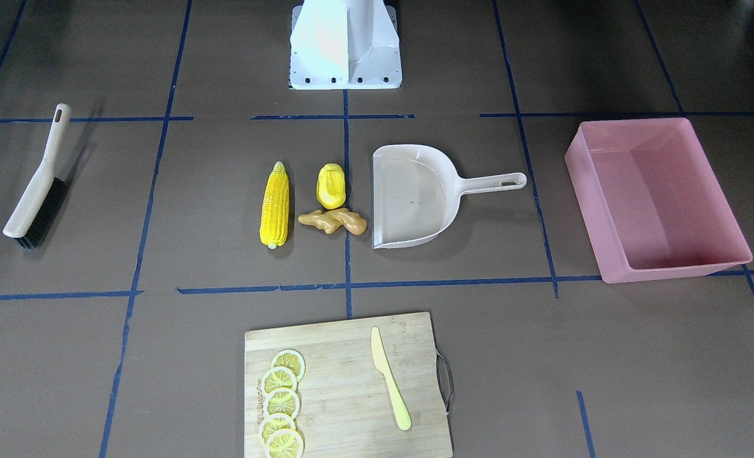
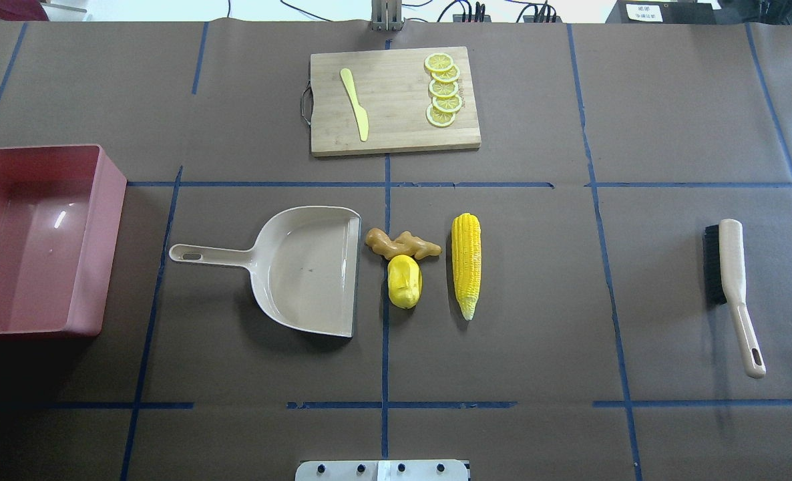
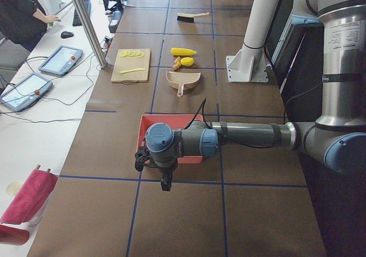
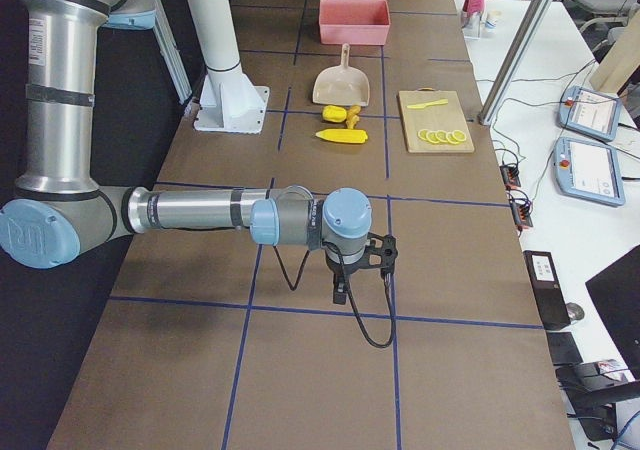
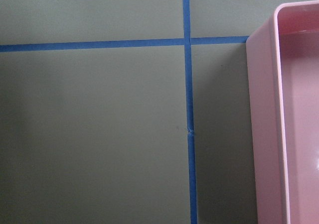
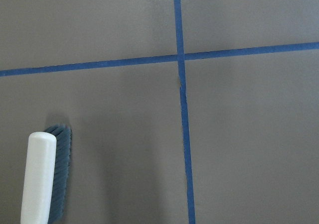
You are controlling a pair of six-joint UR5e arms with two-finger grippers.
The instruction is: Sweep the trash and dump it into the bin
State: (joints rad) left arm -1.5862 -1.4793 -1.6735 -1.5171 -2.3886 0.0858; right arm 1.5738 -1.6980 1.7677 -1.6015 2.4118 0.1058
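Note:
The yellow corn cob [image 1: 274, 205], the stubby yellow lumpy vegetable [image 1: 330, 185] and the tan ginger root [image 1: 332, 221] lie together mid-table, just off the open mouth of the beige dustpan [image 1: 415, 197]. The pink bin [image 1: 590, 203] stands beyond the dustpan's handle and holds nothing. My left gripper [image 3: 165, 184] hangs by the bin's outer end, seen only in the exterior left view. My right gripper [image 4: 340, 292] hangs over bare table, seen only in the exterior right view. Both are open. The left wrist view shows the bin's wall [image 5: 264, 134].
A beige hand brush [image 1: 37, 184] with black bristles lies at the table's other end; it also shows in the right wrist view [image 6: 40, 179]. A wooden cutting board [image 1: 345, 381] with lemon slices [image 1: 281, 401] and a pale yellow knife [image 1: 390, 378] sits at the operators' side.

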